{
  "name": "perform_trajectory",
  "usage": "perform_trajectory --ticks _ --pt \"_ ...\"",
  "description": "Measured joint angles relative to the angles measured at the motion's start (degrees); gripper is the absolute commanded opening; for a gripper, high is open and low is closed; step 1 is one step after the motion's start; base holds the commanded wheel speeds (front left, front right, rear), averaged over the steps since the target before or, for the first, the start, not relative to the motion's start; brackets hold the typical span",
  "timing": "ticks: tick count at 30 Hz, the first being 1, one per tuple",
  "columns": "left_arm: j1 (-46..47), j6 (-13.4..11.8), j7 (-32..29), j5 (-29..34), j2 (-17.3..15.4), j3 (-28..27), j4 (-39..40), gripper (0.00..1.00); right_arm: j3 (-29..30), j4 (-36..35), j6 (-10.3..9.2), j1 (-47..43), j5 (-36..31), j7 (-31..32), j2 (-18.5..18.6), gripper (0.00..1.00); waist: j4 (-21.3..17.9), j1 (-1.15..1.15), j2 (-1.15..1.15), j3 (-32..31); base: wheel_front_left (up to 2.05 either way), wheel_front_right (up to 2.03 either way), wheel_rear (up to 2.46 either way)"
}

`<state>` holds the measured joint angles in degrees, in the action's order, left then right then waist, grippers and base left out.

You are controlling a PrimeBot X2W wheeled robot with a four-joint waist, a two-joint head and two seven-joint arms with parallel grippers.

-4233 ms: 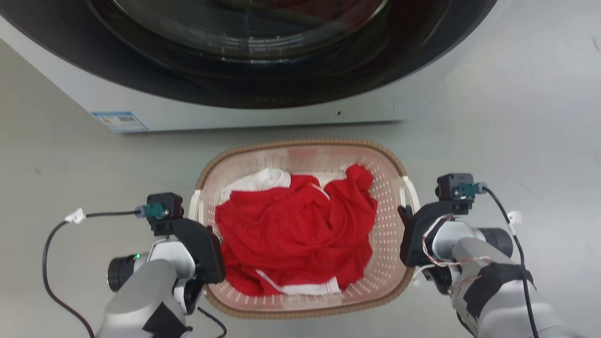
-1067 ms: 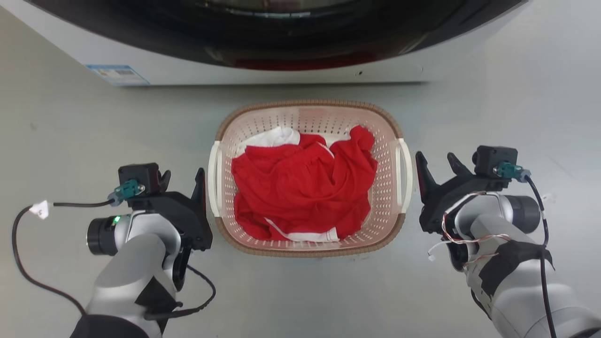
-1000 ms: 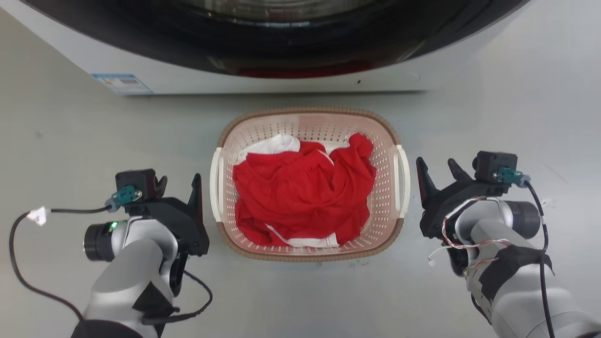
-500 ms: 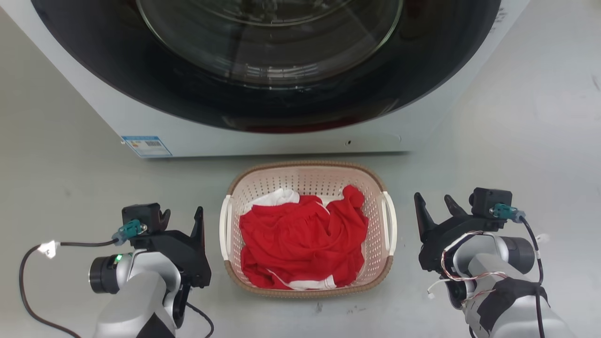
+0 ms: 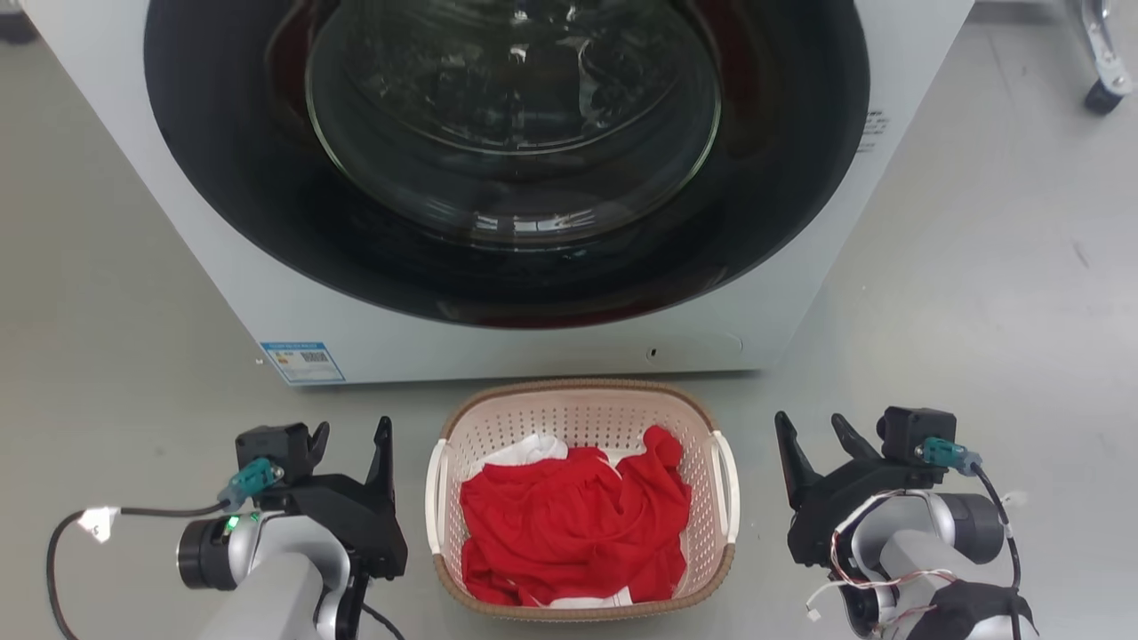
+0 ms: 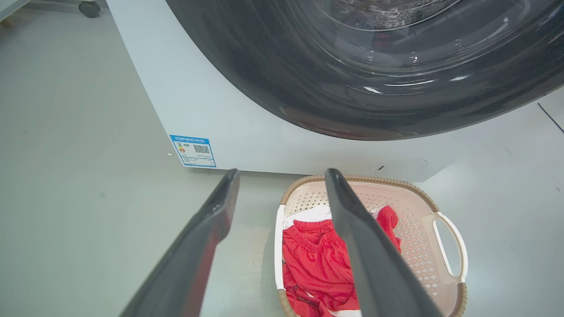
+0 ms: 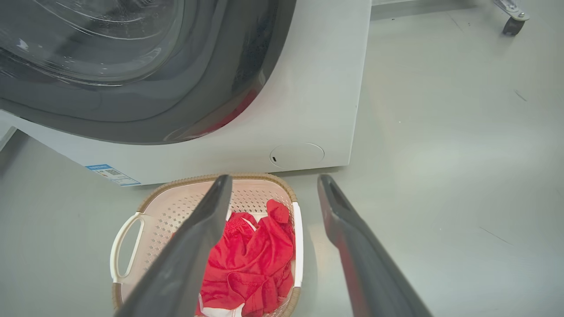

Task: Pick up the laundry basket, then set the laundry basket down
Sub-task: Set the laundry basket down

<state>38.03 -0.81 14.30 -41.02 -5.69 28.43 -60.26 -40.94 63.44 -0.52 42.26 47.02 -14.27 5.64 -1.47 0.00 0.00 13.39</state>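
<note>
— Jaws first, left side: what have you got?

— Left jaws are spread wide with nothing in them. On my head feed they sit low at the left, fingers (image 5: pixel 384 449) pointing up, just beside the basket (image 5: pixel 578 418) but not touching it. My left wrist feed shows both fingers (image 6: pixel 207 246) well apart. Bare floor (image 6: pixel 88 176) lies between them, and the right-hand finger crosses in front of the basket (image 6: pixel 410 211).

— And the basket itself?

— It stands upright on the floor (image 5: pixel 978 311), between the two sets of jaws. It is just in front of the washer (image 5: pixel 533 351), below the dark round door (image 5: pixel 507 133). A blue sticker (image 5: pixel 302 362) sits at the washer's lower left corner. Inside the basket I see a heap of red cloth (image 5: pixel 573 524) with a bit of white cloth (image 5: pixel 520 451) at the back left. The white handles (image 5: pixel 434 498), one on each side, are both free.

— Right side?

— Right jaws are the same: wide open and empty. Their fingers (image 5: pixel 787 453) point up near the basket's right handle, with a gap of floor between. On my right wrist feed the fingers (image 7: pixel 194 246) frame floor and that handle (image 7: pixel 298 237), and the left-hand finger overlaps the basket (image 7: pixel 176 198).

— Anything further right?

— A caster (image 5: pixel 1102 89) at the top right corner, well apart from everything else.
</note>
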Motion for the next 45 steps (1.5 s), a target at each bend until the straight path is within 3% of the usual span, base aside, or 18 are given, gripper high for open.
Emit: perform_trajectory --ticks 22,36,45 --pt "-20.9 -4.8 0.0 9.2 -3.2 -3.7 24.6 1.00 4.1 -20.5 -5.04 -17.1 -8.4 0.0 6.0 1.00 -0.3 0.00 0.00 -11.5 0.00 0.00 0.00" --pt "-32.3 -5.8 0.0 13.5 -4.0 -6.7 39.0 1.00 8.3 -36.0 -6.47 -28.7 -14.1 0.0 8.1 1.00 -0.8 0.00 0.00 -14.6 0.00 0.00 0.00" --pt "-36.4 -6.3 0.0 16.1 -4.0 -8.9 45.1 1.00 11.5 -42.5 -6.61 -33.6 -17.2 0.0 9.5 1.00 -0.8 0.00 0.00 -14.8 0.00 0.00 0.00"
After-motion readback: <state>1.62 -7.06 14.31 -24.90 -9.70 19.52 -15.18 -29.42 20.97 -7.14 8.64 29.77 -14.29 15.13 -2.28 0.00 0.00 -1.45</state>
